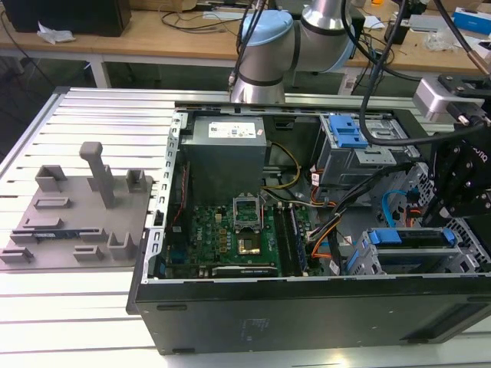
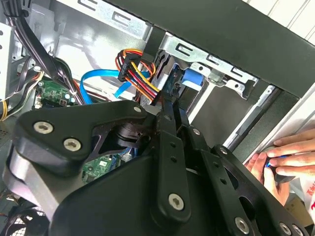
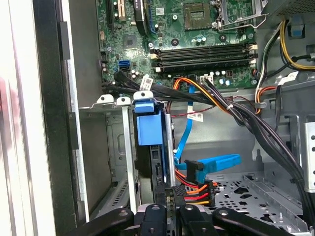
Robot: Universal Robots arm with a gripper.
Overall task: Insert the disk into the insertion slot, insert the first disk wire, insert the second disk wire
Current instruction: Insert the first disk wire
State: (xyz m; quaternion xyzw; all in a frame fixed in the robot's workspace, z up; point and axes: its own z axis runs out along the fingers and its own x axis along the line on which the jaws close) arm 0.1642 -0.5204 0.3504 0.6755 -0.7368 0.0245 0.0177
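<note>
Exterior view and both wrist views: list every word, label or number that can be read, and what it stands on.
No text can be quoted.
White label on the grey metal power supply box: print too small to read.
White lettering on the black block at the exterior view's right: partial, unreadable.
White paper tags on the black cable bundle: too small.
Red print on the white packet by a person's hand: cut off.

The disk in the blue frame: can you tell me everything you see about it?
The flat disk in its bright blue plastic carrier sits inside the grey sheet-metal bay, metal walls close on both sides. Its blue end and a dark edge show. A flat blue cable and a red, orange and yellow wire bundle lie beside it; whether either is plugged in cannot be told.
</note>
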